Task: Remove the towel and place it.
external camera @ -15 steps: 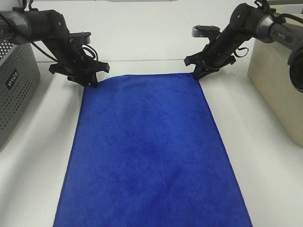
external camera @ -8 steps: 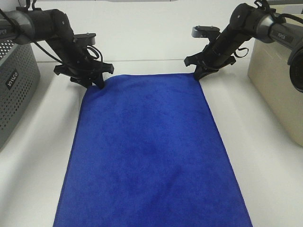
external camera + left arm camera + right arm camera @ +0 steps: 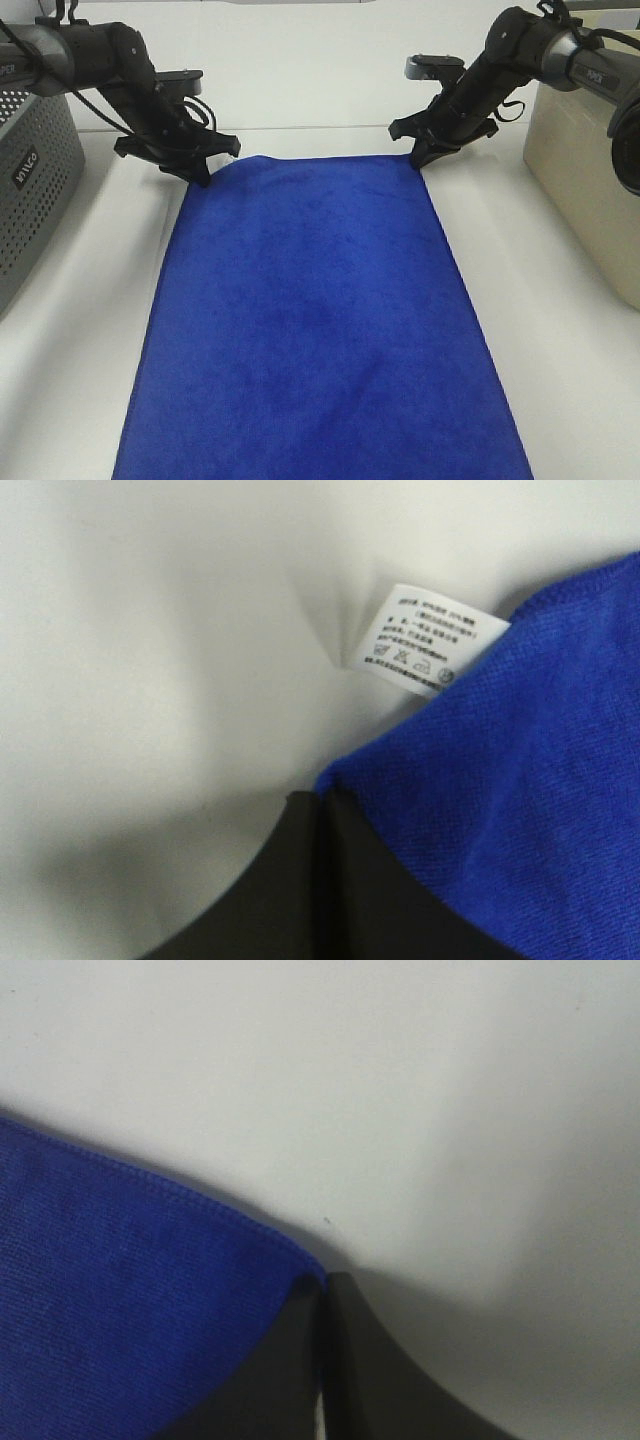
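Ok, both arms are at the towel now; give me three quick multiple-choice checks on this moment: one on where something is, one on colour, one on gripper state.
1. Where are the two grippers on the towel?
A. At its two far corners
B. At its two near corners
C. Both at the middle of it

2. What colour is the small tag at the towel corner by the left gripper?
A. Red
B. White
C. Yellow

3. How do the jaws of the right gripper stand?
A. Wide open above the cloth
B. Shut at the cloth corner
C. Open around the beige bin

Answers: 1 A, the high view shows one gripper at each far corner. 2 B, the left wrist view shows a white printed tag. 3 B, the right wrist view shows the jaws pressed together at the blue corner.
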Tool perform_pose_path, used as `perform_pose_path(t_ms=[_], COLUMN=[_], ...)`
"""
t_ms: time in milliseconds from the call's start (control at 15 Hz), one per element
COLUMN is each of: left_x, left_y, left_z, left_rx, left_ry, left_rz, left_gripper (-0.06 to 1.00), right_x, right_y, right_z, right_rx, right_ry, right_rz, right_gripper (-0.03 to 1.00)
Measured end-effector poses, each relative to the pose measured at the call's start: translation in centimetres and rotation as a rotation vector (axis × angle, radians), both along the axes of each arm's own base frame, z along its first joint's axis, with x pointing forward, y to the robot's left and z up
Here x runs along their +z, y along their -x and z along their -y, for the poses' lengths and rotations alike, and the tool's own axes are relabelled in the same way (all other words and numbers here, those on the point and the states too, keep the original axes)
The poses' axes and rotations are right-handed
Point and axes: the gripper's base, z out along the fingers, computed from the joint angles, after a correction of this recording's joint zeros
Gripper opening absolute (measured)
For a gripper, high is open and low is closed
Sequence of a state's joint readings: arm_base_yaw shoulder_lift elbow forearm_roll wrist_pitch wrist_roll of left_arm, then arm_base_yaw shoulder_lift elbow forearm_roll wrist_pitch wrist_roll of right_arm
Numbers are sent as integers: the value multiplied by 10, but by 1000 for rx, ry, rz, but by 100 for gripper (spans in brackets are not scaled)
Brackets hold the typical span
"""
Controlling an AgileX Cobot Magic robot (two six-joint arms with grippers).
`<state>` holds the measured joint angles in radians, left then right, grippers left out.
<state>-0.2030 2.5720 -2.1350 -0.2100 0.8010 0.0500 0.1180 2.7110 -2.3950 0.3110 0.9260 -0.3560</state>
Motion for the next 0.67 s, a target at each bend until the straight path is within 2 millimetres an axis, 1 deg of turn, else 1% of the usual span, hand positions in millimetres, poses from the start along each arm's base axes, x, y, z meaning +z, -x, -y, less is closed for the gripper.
perform_pose_path(t_ms=[267, 667], left_x=[1, 12], left_y=[-8, -25], left_z=[-1, -2], left_rx=[11, 34], left_ry=[-6, -1], left_rz=[91, 324], left_gripper=[0, 0], right_x=[4, 12], right_y=[-6, -22], right_z=[0, 1], right_rx=[-10, -44], right_ry=[-3, 0], right_rz=[52, 250], right_gripper=[2, 2])
